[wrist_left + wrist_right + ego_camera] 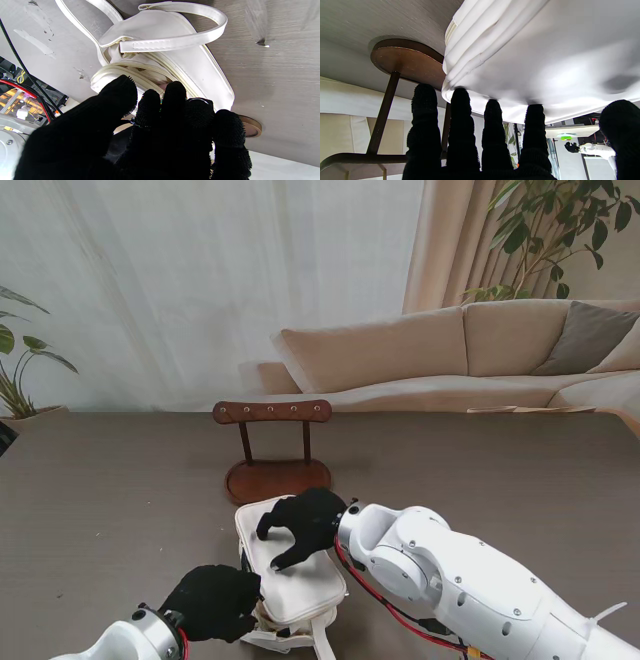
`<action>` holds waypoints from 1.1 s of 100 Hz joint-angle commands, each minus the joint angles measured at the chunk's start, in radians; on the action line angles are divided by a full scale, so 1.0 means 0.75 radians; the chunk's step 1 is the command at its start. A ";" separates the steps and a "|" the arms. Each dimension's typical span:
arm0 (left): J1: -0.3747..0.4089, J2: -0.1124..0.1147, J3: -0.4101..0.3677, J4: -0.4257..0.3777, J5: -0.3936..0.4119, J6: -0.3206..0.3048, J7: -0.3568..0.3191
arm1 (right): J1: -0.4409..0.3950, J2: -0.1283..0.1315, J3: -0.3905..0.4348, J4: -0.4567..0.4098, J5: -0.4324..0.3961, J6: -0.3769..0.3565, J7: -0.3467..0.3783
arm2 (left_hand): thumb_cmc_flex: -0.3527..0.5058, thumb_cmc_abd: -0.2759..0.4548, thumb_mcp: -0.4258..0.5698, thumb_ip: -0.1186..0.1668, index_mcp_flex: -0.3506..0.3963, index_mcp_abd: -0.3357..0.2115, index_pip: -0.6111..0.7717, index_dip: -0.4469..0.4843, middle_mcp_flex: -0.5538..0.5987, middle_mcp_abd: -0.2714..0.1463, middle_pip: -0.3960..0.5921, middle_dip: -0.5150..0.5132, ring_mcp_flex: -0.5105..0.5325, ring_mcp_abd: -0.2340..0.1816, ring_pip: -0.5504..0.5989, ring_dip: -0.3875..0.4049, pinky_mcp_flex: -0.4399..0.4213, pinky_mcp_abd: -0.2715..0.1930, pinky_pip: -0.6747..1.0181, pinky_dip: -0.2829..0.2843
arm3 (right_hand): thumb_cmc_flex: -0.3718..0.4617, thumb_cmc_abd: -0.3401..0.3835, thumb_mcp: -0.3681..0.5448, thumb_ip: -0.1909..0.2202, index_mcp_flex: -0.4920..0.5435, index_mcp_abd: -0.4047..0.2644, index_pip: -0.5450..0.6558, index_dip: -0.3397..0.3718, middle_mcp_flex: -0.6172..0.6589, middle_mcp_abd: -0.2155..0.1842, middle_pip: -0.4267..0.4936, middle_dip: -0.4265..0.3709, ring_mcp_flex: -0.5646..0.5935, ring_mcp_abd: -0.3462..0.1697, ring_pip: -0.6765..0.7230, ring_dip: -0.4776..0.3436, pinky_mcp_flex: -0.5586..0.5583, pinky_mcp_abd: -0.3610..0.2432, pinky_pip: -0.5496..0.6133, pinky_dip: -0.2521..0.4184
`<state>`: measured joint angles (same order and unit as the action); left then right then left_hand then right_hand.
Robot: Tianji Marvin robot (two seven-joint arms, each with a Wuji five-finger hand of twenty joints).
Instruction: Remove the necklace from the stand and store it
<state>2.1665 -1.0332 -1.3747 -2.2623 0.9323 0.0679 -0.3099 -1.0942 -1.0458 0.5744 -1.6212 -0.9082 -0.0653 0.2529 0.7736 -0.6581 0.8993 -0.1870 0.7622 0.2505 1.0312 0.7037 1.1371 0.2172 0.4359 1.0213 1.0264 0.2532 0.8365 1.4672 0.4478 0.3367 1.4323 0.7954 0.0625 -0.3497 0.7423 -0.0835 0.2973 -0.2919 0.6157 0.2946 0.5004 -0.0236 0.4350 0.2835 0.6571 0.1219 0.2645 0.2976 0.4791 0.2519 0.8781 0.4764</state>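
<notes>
The stand's view shows a white bag [290,572] lying just before the bare wooden stand [272,442]. The right hand [300,523] presses spread fingers [492,117] on its top. The left hand [213,601], fingers together, reaches its zipped end; whether it grips, I cannot tell. The necklace cannot be made out.

Stand [277,450] at mid-table [110,490], far side; bag [290,575] just near of it. Right robot hand [300,525] rests on the bag's top; left robot hand [213,602] at its near-left end.
</notes>
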 commanded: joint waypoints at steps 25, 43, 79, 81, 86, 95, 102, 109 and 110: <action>0.065 -0.010 0.036 -0.062 0.030 0.019 -0.010 | 0.010 0.011 -0.039 0.063 -0.015 0.025 0.071 | 0.036 0.006 -0.018 -0.011 0.045 -0.122 0.115 0.008 0.002 -0.023 0.015 0.012 -0.015 -0.004 0.026 0.012 -0.026 -0.027 0.026 0.016 | 0.009 -0.003 0.039 0.023 0.053 0.151 -0.026 -0.021 0.001 -0.004 -0.009 0.000 0.049 0.008 0.003 0.005 -0.376 -0.014 -0.039 0.001; 0.070 -0.010 0.060 -0.068 0.036 0.032 0.003 | 0.030 0.010 -0.055 0.091 -0.011 0.030 0.070 | 0.037 0.005 -0.016 -0.010 0.047 -0.119 0.115 0.007 0.004 -0.022 0.016 0.011 -0.014 -0.004 0.025 0.011 -0.025 -0.025 0.026 0.016 | 0.008 -0.002 0.039 0.024 0.051 0.151 -0.027 -0.020 -0.001 -0.003 -0.008 -0.001 0.050 0.005 0.004 0.005 -0.374 -0.014 -0.039 0.002; 0.120 -0.015 0.079 -0.084 0.065 0.081 0.048 | 0.083 0.007 -0.095 0.129 -0.002 0.064 0.090 | 0.038 0.004 -0.015 -0.011 0.046 -0.116 0.114 0.008 0.003 -0.020 0.015 0.010 -0.014 -0.001 0.023 0.009 -0.026 -0.025 0.026 0.016 | 0.005 0.001 0.039 0.024 0.040 0.155 -0.029 -0.019 -0.012 0.000 -0.006 -0.001 0.048 0.006 0.005 0.005 -0.375 -0.015 -0.040 0.003; 0.124 -0.015 0.079 -0.087 0.066 0.084 0.047 | 0.084 0.007 -0.095 0.129 -0.003 0.065 0.090 | 0.040 0.004 -0.015 -0.011 0.047 -0.115 0.115 0.008 0.004 -0.020 0.016 0.010 -0.013 0.000 0.023 0.010 -0.026 -0.024 0.026 0.016 | 0.005 0.001 0.039 0.024 0.041 0.155 -0.029 -0.019 -0.011 0.000 -0.006 -0.001 0.048 0.005 0.005 0.005 -0.374 -0.016 -0.040 0.003; 0.135 -0.015 0.078 -0.099 0.073 0.095 0.041 | 0.089 0.006 -0.100 0.133 -0.003 0.071 0.090 | 0.039 0.004 -0.015 -0.011 0.048 -0.115 0.115 0.008 0.003 -0.019 0.016 0.011 -0.013 0.000 0.023 0.009 -0.026 -0.023 0.026 0.016 | 0.006 0.002 0.039 0.024 0.040 0.156 -0.030 -0.019 -0.013 0.000 -0.007 -0.001 0.046 0.004 0.004 0.005 -0.375 -0.016 -0.040 0.003; 0.156 -0.014 0.079 -0.127 0.102 0.123 0.021 | 0.108 0.002 -0.121 0.149 0.016 0.078 0.087 | 0.038 0.003 -0.016 -0.011 0.048 -0.116 0.115 0.009 0.004 -0.020 0.016 0.011 -0.012 0.000 0.023 0.009 -0.025 -0.023 0.027 0.017 | 0.005 0.003 0.039 0.025 0.040 0.157 -0.030 -0.019 -0.017 0.003 -0.007 -0.002 0.043 0.005 0.003 0.005 -0.378 -0.016 -0.042 0.003; 0.162 -0.014 0.086 -0.133 0.123 0.142 0.014 | 0.126 -0.003 -0.143 0.167 0.032 0.080 0.082 | 0.037 0.004 -0.016 -0.011 0.047 -0.116 0.115 0.009 0.006 -0.021 0.017 0.010 -0.012 0.000 0.023 0.009 -0.025 -0.024 0.027 0.017 | 0.003 0.005 0.039 0.025 0.037 0.158 -0.031 -0.019 -0.019 0.002 -0.007 -0.002 0.043 0.005 0.003 0.005 -0.379 -0.016 -0.042 0.003; 0.165 -0.013 0.092 -0.139 0.142 0.155 0.009 | 0.135 -0.006 -0.156 0.179 0.046 0.082 0.076 | 0.038 0.004 -0.015 -0.011 0.048 -0.116 0.115 0.009 0.006 -0.021 0.017 0.010 -0.010 0.001 0.023 0.009 -0.024 -0.024 0.027 0.017 | 0.003 0.006 0.039 0.025 0.037 0.158 -0.031 -0.018 -0.019 0.002 -0.006 -0.002 0.043 0.003 0.004 0.005 -0.378 -0.016 -0.042 0.004; 0.165 -0.013 0.092 -0.140 0.144 0.156 0.008 | 0.135 -0.006 -0.157 0.180 0.047 0.082 0.075 | 0.037 0.004 -0.015 -0.011 0.048 -0.116 0.115 0.009 0.006 -0.021 0.017 0.010 -0.010 0.001 0.023 0.009 -0.024 -0.024 0.027 0.017 | 0.002 0.006 0.038 0.025 0.037 0.158 -0.031 -0.018 -0.020 0.002 -0.006 -0.002 0.041 0.005 0.003 0.005 -0.379 -0.017 -0.042 0.004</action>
<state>2.2782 -1.0399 -1.3134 -2.3464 1.0457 0.1855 -0.2804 -0.9746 -1.0555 0.4718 -1.5400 -0.8646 -0.0075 0.2774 0.7736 -0.6580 0.8992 -0.1870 0.7624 0.2394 1.0419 0.7037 1.1371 0.2154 0.4359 1.0213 1.0264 0.2532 0.8365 1.4672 0.4477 0.3367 1.4323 0.7967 0.0389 -0.3536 0.7268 -0.0845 0.2459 -0.2700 0.5420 0.2660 0.4991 -0.0342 0.4436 0.2927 0.6580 0.0444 0.2784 0.3039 0.4791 0.2519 0.8674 0.4762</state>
